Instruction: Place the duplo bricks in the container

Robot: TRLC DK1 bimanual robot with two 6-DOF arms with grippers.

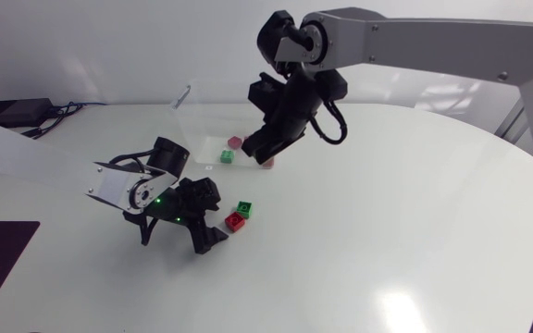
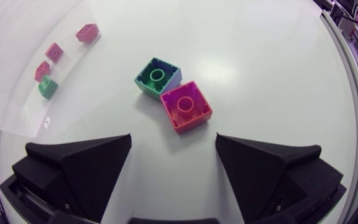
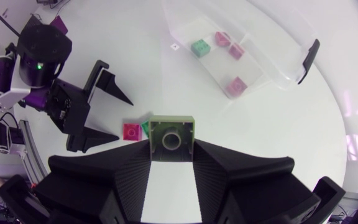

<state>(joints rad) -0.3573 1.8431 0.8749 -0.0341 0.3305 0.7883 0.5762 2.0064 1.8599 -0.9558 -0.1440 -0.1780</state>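
Gripping a pale brick [image 3: 172, 127] from both sides, the right gripper [image 3: 172, 146] hangs above the table [image 1: 415, 222], close to the container [image 3: 272, 59]. The pale green brick fills the gap between the fingers, with a round ring showing on the face turned to the wrist camera. The container is clear and open-topped. Three pink bricks [image 3: 235, 85] and one small green piece [image 3: 199, 47] lie apart from each other on its floor. The left gripper [image 2: 173, 135] sits low over the table with its fingers spread wide and nothing between them. Just ahead of that gap lies a red brick [image 2: 186, 106]. A green brick [image 2: 157, 76] touches the red brick on the far side, and both face hollow side up. These two rest on the table outside the container, near one of its long walls. From the right wrist, the pale brick hides part of the green brick.
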